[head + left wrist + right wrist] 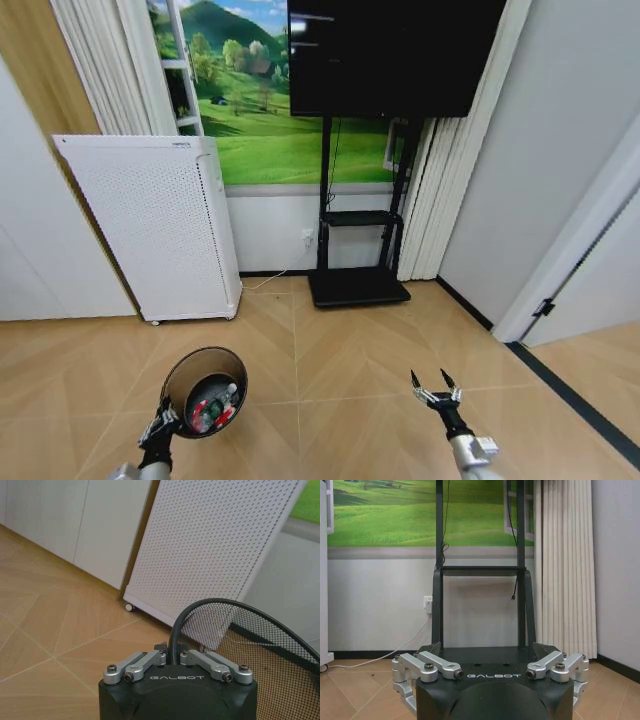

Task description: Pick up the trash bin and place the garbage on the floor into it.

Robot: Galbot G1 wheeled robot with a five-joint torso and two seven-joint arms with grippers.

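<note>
A: Starting on the left, what is that arm doing?

B: The left gripper (160,428) is reaching forward low at the robot's left side, and its jaws are clamped together on the rim of the trash bin (204,389). In the left wrist view the gripper (171,656) is pinching the black rim, with the bin (260,650) extending away from it in front of the white perforated appliance (215,545).

A: So the bin is off the floor (330,370)?

B: It is tilting with its mouth toward the head camera, held above the wood flooring. The garbage (212,408) is lying inside it: red and white pieces and a small bottle with a green label.

A: And on the right?

B: The right gripper (433,385) is stretching forward over bare floor, well apart from the bin. Its jaws are standing wide apart, holding nothing. From the right wrist view the gripper (490,650) is pointing at the black TV stand (480,580) against the wall.
</note>
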